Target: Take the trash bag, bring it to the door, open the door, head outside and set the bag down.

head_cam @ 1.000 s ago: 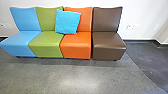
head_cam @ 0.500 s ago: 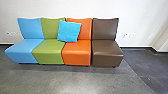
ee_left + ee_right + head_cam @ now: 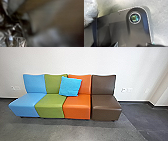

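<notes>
Shiny, crinkled plastic of the trash bag (image 3: 10,37) lies very close to the camera in the left wrist view, with blurred brown and grey surfaces beside it. Whitish see-through plastic of the bag (image 3: 89,10) shows in the right wrist view, beside the robot's dark plate and above grey floor. The wrist views do not make clear how either gripper stands on the bag.
Joined seats in blue, green, orange and brown (image 3: 106,109) stand ahead against a white wall (image 3: 82,60). A bright blue cushion (image 3: 70,86) leans on the backrests. Grey floor (image 3: 75,130) stretches before them, with darker flooring (image 3: 142,113) at the right.
The head camera has moved: the row of seats now appears lower and a little smaller, with more wall above it. The cushion keeps its place on the seats.
</notes>
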